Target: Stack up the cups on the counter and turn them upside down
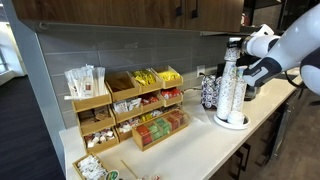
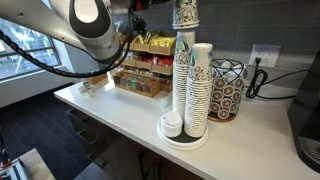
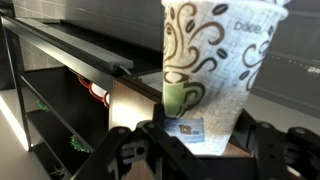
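White paper cup with a dark greenish swirl print (image 2: 185, 13) sits high in an exterior view, rim down, right at the top of the tall columns of stacked printed cups (image 2: 192, 90) and well above the long off-white surface (image 2: 120, 110). Whether it touches the column top cannot be told.

In an exterior view the arm reaches in beside the same columns (image 1: 232, 85). The cup there is too small to make out.

In the wrist view the cup (image 3: 215, 60) fills the middle, wider end toward the top of the picture. The fingers (image 3: 258, 145) look clamped on its narrower end, one on each side. I cannot tell whether this is a single cup or two already nested.

The step in hand looks like the placing. The next move probably calls for releasing the cup on top of the column.
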